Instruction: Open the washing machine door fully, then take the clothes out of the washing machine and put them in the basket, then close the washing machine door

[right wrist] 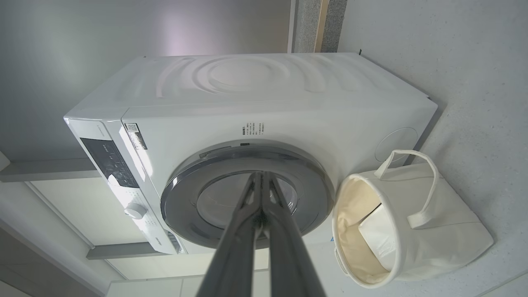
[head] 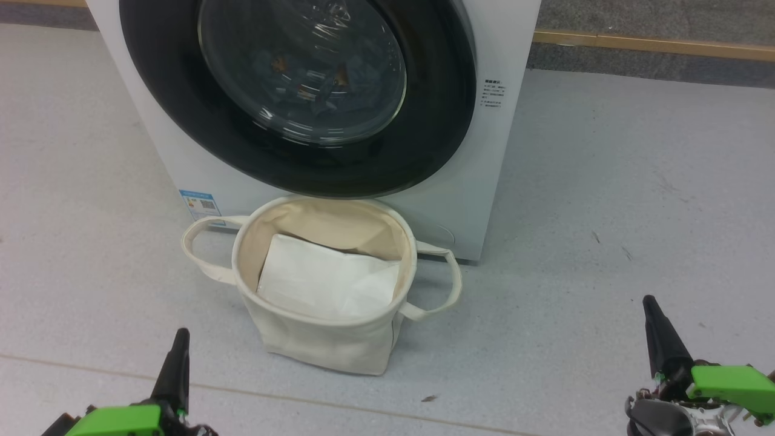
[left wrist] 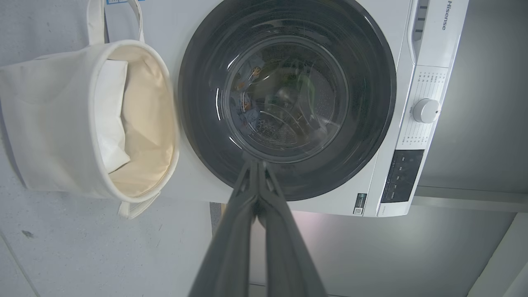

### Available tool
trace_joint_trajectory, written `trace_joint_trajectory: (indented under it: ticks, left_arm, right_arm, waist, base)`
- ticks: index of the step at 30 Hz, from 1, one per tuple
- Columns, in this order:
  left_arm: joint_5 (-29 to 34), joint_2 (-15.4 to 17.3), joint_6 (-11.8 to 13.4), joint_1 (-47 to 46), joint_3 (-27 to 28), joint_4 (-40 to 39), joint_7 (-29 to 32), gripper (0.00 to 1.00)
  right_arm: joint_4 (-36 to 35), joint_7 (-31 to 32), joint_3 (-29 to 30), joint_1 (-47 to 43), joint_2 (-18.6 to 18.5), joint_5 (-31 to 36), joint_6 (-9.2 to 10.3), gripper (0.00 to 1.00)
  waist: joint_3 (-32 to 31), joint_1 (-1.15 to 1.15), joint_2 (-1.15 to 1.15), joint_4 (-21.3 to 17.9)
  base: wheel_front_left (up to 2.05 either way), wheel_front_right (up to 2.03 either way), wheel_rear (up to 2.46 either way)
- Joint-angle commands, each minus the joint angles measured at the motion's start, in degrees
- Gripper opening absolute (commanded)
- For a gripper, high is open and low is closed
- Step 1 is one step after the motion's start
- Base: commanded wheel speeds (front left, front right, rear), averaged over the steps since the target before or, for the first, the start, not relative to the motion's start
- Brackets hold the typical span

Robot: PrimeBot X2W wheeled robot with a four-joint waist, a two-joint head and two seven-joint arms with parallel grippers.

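The left jaws are clenched on nothing, their two dark fingers point(left wrist: 231, 231) pressed together at the tips; the right jaws are clenched the same way and also hold nothing. Both sets hang low over the grey floor point(head: 605, 212), well apart, with nothing touching them. The basket point(head: 321, 345) stands ahead of the jaws and between them, nearer the left pair, upright on the floor with a folded white sheet point(head: 327, 281) lying inside. Just beyond the basket is the washer point(head: 472, 181), its door point(head: 181, 121) shut flat against the front. In each wrist view, the closed fingertips point straight at the door and stay clear of it. The clothes point(left wrist: 247, 99) are beyond the jaws, inside the drum behind the door glass, showing as dim blue fabric with orange patches. In the left wrist view the basket lies to the left of the fingertips; in the right wrist view it lies to their right.
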State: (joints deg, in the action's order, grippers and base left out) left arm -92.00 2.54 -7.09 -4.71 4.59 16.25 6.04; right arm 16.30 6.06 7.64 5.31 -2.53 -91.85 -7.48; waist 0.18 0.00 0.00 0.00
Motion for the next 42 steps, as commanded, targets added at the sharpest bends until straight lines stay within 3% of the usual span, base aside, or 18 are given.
trace_joint_trajectory:
  ticks: [1, 42]
  left_arm:
    - [-0.2, 0.3, -0.4, -1.5, 1.9, -2.2, 0.4, 0.00]
    - [-0.2, 0.3, -0.4, -1.5, 1.9, -2.2, 0.4, 0.00]
  right_arm:
    - [-2.3, 0.4, -1.1, 0.9, -0.3, -0.3, -0.01, 0.00]
    - [-2.3, 0.4, -1.1, 0.9, -0.3, -0.3, -0.01, 0.00]
  waist:
    - [0.0, 0.00, 0.00, 0.0]
    - [0.0, 0.00, 0.00, 0.0]
  base:
    - [0.00, 0.00, 0.00]
    - [0.00, 0.00, 0.00]
